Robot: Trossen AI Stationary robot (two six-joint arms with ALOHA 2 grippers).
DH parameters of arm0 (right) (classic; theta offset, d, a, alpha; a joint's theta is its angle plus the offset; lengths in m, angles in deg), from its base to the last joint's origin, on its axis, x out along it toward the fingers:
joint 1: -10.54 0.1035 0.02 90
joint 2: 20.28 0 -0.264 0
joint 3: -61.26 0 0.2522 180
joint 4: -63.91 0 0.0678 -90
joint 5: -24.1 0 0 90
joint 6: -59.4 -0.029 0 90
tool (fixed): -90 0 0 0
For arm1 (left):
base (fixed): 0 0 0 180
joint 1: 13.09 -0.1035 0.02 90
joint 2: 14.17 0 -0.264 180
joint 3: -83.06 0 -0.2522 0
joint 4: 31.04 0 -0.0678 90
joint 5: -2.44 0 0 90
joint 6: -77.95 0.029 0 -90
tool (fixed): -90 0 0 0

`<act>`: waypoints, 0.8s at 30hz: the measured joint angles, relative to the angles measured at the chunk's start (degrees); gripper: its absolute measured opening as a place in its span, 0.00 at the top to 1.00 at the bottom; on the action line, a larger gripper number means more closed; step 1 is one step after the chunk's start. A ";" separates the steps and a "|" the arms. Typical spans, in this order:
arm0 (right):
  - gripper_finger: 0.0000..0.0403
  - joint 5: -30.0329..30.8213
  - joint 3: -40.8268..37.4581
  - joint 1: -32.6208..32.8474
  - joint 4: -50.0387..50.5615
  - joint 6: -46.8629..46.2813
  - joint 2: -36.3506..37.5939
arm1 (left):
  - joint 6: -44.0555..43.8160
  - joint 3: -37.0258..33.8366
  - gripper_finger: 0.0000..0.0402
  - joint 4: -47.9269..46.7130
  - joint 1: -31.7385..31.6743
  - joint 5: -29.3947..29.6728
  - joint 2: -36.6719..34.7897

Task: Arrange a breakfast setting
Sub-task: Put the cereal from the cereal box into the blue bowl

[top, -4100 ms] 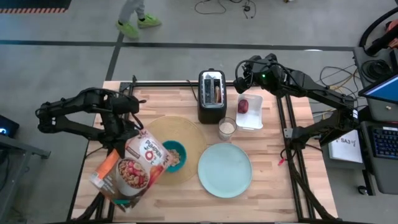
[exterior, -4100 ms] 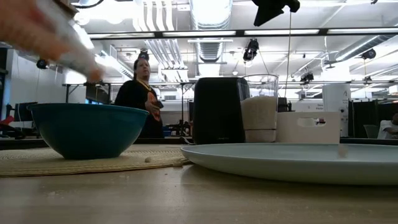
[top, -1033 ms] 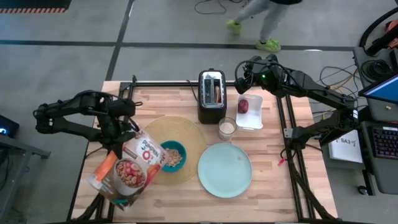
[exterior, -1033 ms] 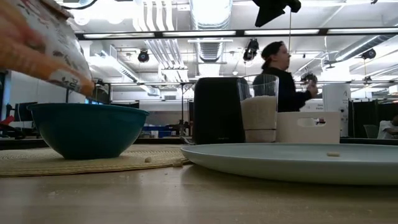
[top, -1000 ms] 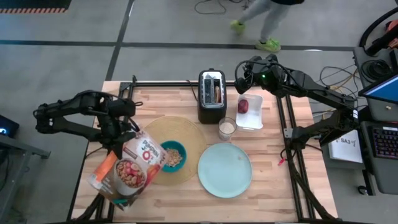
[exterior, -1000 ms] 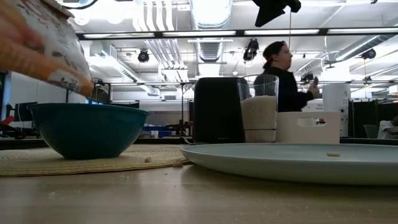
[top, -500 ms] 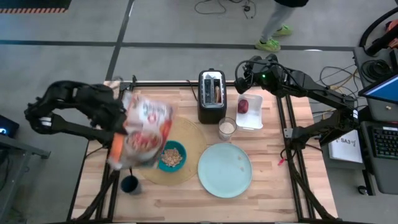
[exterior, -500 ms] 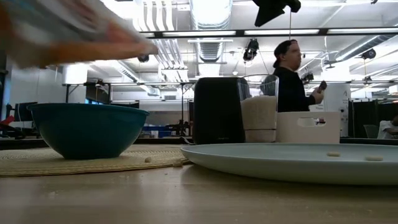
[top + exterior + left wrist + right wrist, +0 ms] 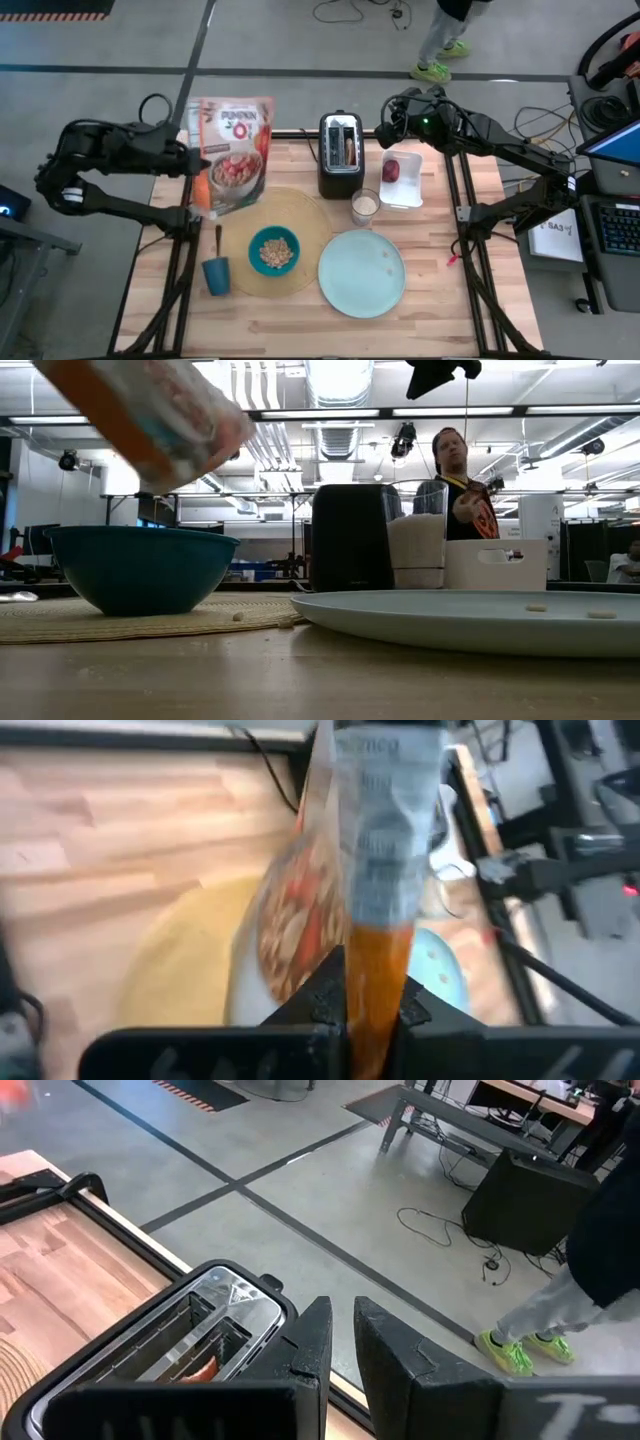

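My left gripper (image 9: 197, 160) is shut on a printed cereal bag (image 9: 234, 152), held in the air over the table's far left part; the bag also shows in the low view (image 9: 150, 410). A teal bowl (image 9: 273, 250) with cereal stands on the round tan placemat (image 9: 300, 215). A dark blue cup (image 9: 215, 276) and a black spoon (image 9: 218, 240) sit at the mat's left. The pale-blue plate (image 9: 361, 273) lies to the right. My right gripper (image 9: 385, 128) hangs narrowly open above the far right, to the right of the toaster (image 9: 190, 1330). Dark red fruit (image 9: 391, 170) lies in a white container. My left gripper pinches the bag's orange side edge (image 9: 366, 982) between its two fingers, coming level from the table's left side. The bag is lifted clear of the table, its printed face turned up toward the high camera and its top toward the far edge.
A black toaster (image 9: 340, 152) with bread in a slot stands at the far middle, a glass of milk (image 9: 365, 207) in front of it. A few cereal bits lie on the plate (image 9: 537, 607). A person stands beyond the table (image 9: 462, 480).
My left gripper has swung up and toward the table's far left edge with the bag, away from the bowl. The bag has turned from tipped over the bowl to face up. The cup and spoon have come into view. A person has walked past behind the table.
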 joint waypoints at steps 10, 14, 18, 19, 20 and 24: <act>0.91 0.00 0.00 0.00 -1.89 0.01 -0.15 | 6.25 -10.55 1.00 6.07 -1.43 17.68 0.26; 0.91 0.02 -0.01 0.02 -2.14 0.00 -0.16 | 5.86 -17.80 1.00 11.48 -2.33 23.68 0.11; 0.91 0.01 0.01 0.00 -2.14 0.00 -0.18 | 6.24 -27.60 1.00 21.96 -4.50 33.83 0.27; 0.91 0.02 0.01 0.01 -2.14 0.00 -0.18 | 7.50 -30.07 1.00 25.09 -5.49 36.11 0.23; 0.90 0.02 0.01 0.00 -2.14 0.01 -0.18 | 9.40 -32.55 1.00 28.50 -6.54 38.04 0.17; 0.91 0.00 0.01 0.02 -2.16 0.27 -0.18 | 16.98 -42.91 1.00 43.39 -11.19 38.79 0.17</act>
